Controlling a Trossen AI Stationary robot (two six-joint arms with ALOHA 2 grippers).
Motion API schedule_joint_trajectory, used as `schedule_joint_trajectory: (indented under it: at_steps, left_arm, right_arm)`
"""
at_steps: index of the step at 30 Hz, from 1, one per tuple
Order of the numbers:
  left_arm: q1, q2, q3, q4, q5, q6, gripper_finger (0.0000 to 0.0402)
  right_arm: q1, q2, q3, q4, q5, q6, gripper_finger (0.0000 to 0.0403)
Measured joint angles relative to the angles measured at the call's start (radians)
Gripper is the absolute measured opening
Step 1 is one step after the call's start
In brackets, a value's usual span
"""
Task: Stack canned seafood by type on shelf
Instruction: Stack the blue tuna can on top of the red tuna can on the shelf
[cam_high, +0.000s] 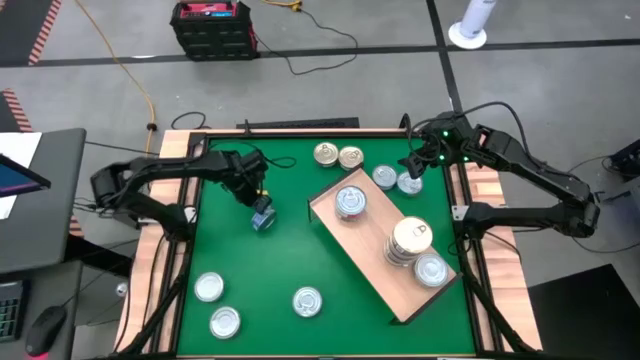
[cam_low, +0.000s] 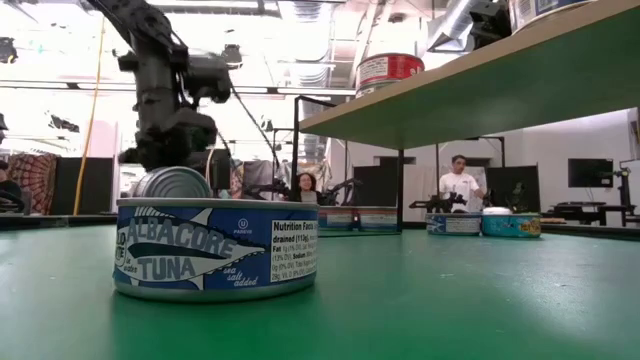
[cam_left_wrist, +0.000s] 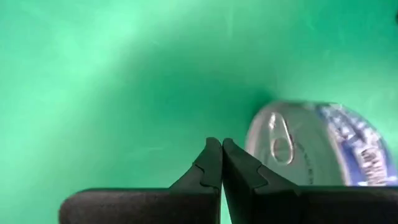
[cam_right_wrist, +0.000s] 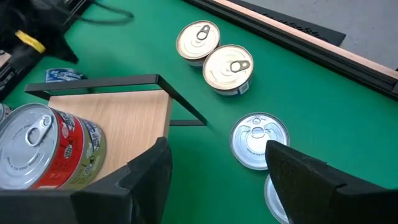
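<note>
Left arm reached in from the table's left edge, elbow bent, its left gripper (cam_high: 262, 205) low over the green mat (cam_high: 260, 270) just beside a tipped blue-labelled can (cam_high: 264, 219). In the left wrist view the fingers (cam_left_wrist: 211, 165) were pressed together, tips touching, nothing between them; the tipped can (cam_left_wrist: 323, 146) lay on its side right next to them, silver pull-tab lid facing the camera, blue label too blurred to read.

Right arm came in from the right edge, right gripper (cam_high: 414, 165) hovering over two silver cans (cam_high: 396, 180) near the far right corner, fingers spread wide, holding nothing.

Shelf (cam_high: 375, 250) sat diagonal on the mat, right of centre, carrying one silver can (cam_high: 350, 202), a stack (cam_high: 409, 242) and another can (cam_high: 430, 268). Two gold-lidded cans (cam_high: 338, 156) stood beyond it. Three more cans (cam_high: 222, 322) were on the near mat.

Low view: nearest can (cam_low: 215, 250) read "ALBACORE TUNA", "sea salt added", "Nutrition Facts". Red-labelled can (cam_right_wrist: 46, 146) on the shelf, text unreadable.
</note>
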Motion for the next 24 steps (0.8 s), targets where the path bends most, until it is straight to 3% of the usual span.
schedule_joint_trajectory:
  at_steps: [6,11,18,24]
  left_arm:
    - [-0.104,-0.194,0.033,0.005,-0.120,-0.111,0.0018]
    - [-0.224,-0.271,0.033,0.000,-0.085,-0.252,0.0109]
    - [-0.346,-0.242,0.033,-0.007,-0.143,-0.319,0.0262]
    - [-0.415,-0.164,0.033,-0.039,-0.296,-0.358,0.0297]
  right_arm:
    - [0.000,0.000,0.000,0.000,0.000,-0.011,0.0281]
    - [0.000,0.000,0.000,0.001,0.000,-0.008,0.0281]
    - [0.000,0.000,0.000,0.003,0.000,-0.008,0.0281]
    - [0.000,0.000,0.000,0.009,0.000,-0.009,0.0281]
